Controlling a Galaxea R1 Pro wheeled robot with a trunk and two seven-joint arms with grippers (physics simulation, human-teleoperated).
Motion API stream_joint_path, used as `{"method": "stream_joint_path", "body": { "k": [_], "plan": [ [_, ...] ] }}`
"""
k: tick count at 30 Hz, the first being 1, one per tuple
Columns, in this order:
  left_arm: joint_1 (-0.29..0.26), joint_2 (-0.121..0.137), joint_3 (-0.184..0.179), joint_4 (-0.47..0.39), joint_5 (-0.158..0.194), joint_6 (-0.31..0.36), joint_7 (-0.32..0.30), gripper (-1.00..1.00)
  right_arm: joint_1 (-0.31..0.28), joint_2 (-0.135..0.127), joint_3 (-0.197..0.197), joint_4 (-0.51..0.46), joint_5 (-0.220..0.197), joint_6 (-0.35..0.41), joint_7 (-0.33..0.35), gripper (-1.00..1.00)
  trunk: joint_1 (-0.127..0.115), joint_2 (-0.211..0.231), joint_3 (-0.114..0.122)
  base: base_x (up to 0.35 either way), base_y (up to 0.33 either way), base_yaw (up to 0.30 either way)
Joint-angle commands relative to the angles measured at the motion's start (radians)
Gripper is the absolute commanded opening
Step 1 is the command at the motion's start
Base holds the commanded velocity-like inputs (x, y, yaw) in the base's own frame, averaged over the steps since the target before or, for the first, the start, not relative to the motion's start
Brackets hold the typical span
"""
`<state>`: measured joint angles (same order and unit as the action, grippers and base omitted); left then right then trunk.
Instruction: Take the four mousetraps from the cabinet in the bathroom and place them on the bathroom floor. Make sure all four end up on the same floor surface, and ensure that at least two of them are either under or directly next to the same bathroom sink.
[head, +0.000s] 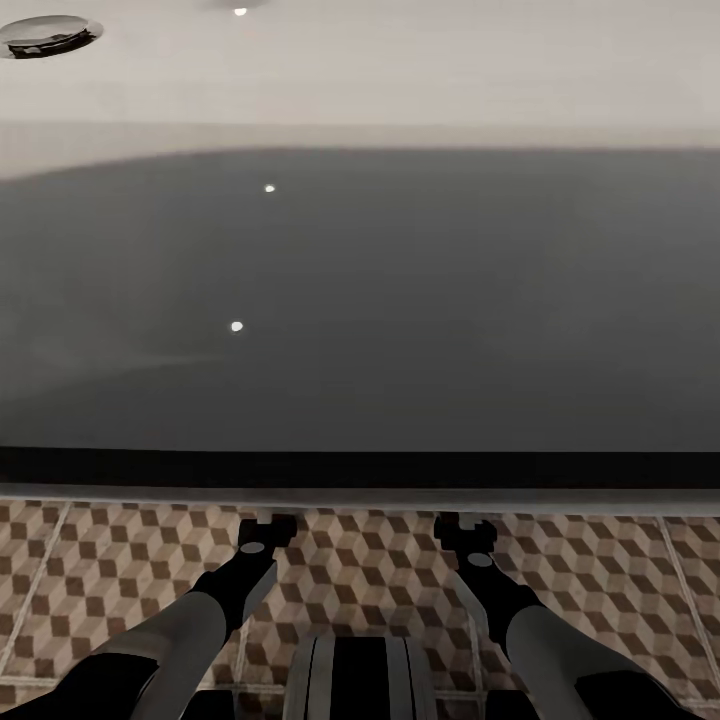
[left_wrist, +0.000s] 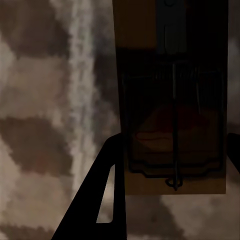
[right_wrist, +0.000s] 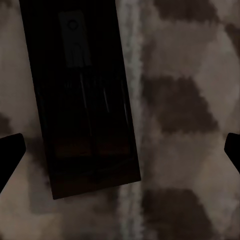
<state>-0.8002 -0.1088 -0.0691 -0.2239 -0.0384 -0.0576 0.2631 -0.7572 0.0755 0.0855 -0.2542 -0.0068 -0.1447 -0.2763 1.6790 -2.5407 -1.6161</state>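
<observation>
A brown wooden mousetrap (left_wrist: 175, 115) with a wire bar and a red mark sits between the fingers (left_wrist: 107, 195) of my left gripper (left_wrist: 175, 160), which press on its two long edges just above the cube-patterned bathroom floor (left_wrist: 40, 125). Another mousetrap (right_wrist: 82, 100) lies flat on the tiles in deep shadow, between the wide-apart fingertips of my right gripper (right_wrist: 120, 152) and touching neither. In the head view both grippers, left (head: 265, 528) and right (head: 462, 528), reach down to the bathroom floor (head: 360, 570) at the straight front edge of the white sink (head: 360, 495), their tips tucked under it.
The sink basin (head: 400, 300) spreads across most of the head view, with a metal drain (head: 45, 33) at its far left. A pale grout line (right_wrist: 131, 100) runs beside the right-hand trap. Patterned tiles extend to both sides of my arms.
</observation>
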Motion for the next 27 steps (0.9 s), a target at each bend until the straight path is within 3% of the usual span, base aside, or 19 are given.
{"method": "stream_joint_path", "body": {
  "k": [1, 12, 13, 27],
  "plan": [
    [-0.001, 0.0, -0.008, 0.001, -0.005, -0.001, 0.01, -1.0, -0.001, 0.0, 0.008, 0.001, -0.001, -0.001, -0.008, 1.0, 0.0, 0.0, 0.0, 0.0, 0.0, 0.0],
    [-0.001, 0.0, -0.008, 0.001, -0.005, 0.001, 0.009, -1.0, -0.001, 0.0, 0.008, 0.001, 0.0, -0.001, -0.008, 1.0, 0.0, 0.0, 0.0, 0.0, 0.0, 0.0],
    [-0.001, 0.0, -0.008, 0.001, -0.005, 0.001, 0.009, 1.0, -0.001, 0.0, 0.008, 0.001, 0.0, -0.001, -0.008, 1.0, 0.0, 0.0, 0.0, 0.0, 0.0, 0.0],
    [-0.001, 0.001, -0.008, 0.002, -0.005, 0.002, 0.008, 1.0, -0.001, 0.0, 0.008, 0.001, 0.001, -0.002, -0.008, 1.0, 0.0, 0.0, 0.0, 0.0, 0.0, 0.0]
  ]
}}
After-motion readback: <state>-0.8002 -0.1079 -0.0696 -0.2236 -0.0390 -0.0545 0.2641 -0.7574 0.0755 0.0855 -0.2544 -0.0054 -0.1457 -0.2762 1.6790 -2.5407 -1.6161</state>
